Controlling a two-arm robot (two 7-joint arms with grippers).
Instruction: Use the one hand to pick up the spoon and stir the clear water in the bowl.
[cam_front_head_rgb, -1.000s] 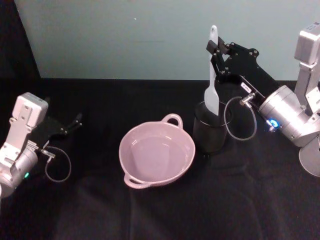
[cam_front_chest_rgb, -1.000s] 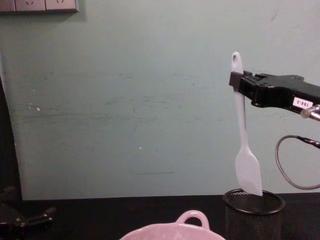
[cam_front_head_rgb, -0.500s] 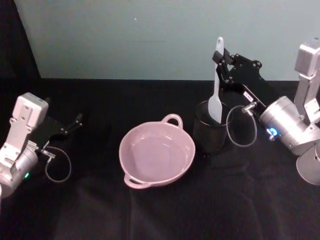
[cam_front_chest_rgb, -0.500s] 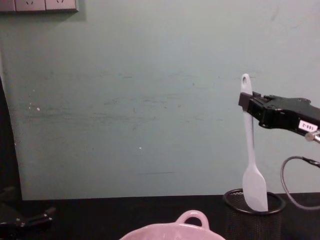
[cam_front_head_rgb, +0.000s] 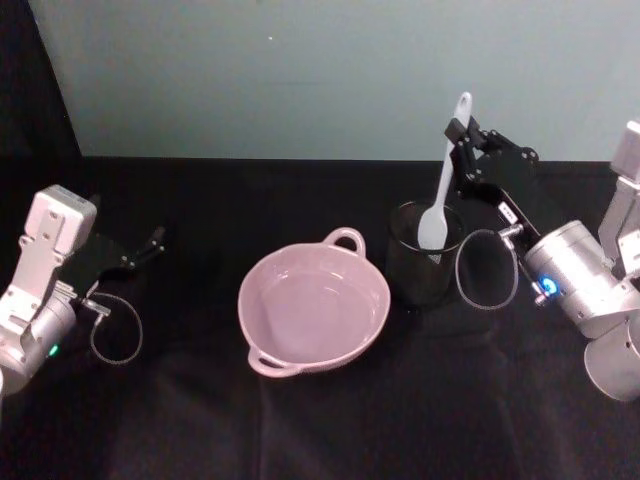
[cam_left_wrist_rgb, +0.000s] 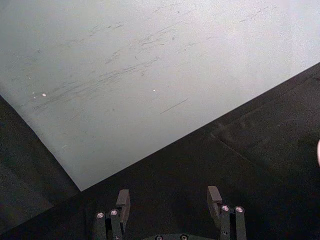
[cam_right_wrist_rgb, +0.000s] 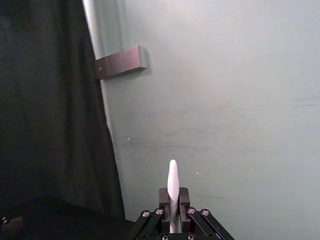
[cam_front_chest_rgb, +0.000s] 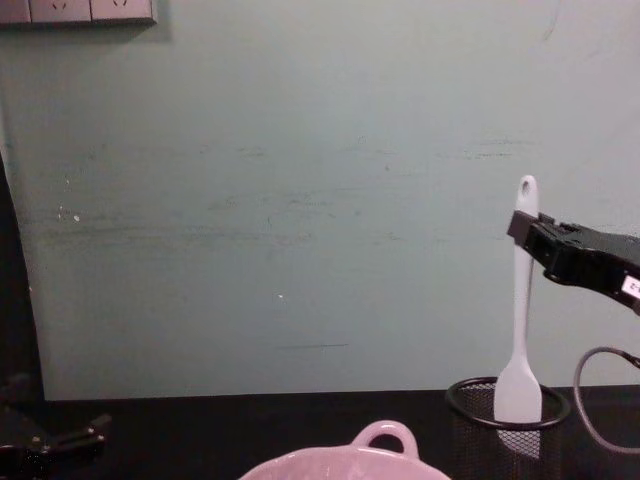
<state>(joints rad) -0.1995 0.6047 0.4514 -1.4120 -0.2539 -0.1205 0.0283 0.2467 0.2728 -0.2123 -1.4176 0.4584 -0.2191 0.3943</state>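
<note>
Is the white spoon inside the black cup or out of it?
Inside: the spoon's blade sits below the mesh cup's rim, handle held by the right end effector.

Black mesh cup (cam_front_head_rgb: 424, 266) stands upright on the black cloth (cam_front_head_rgb: 300, 420), right side. Pale green wall (cam_front_chest_rgb: 280, 200) behind, white outlets (cam_front_chest_rgb: 75, 10) high at its left. Outlet box (cam_right_wrist_rgb: 120, 62) on the wall.

The spoon (cam_front_head_rgb: 441, 187) is white. The bowl (cam_front_head_rgb: 314, 305) is pale pink and glossy. The mesh cup (cam_front_head_rgb: 424, 254) is black, the wall (cam_front_head_rgb: 300, 70) pale green, the table cloth (cam_front_head_rgb: 200, 400) black.
</note>
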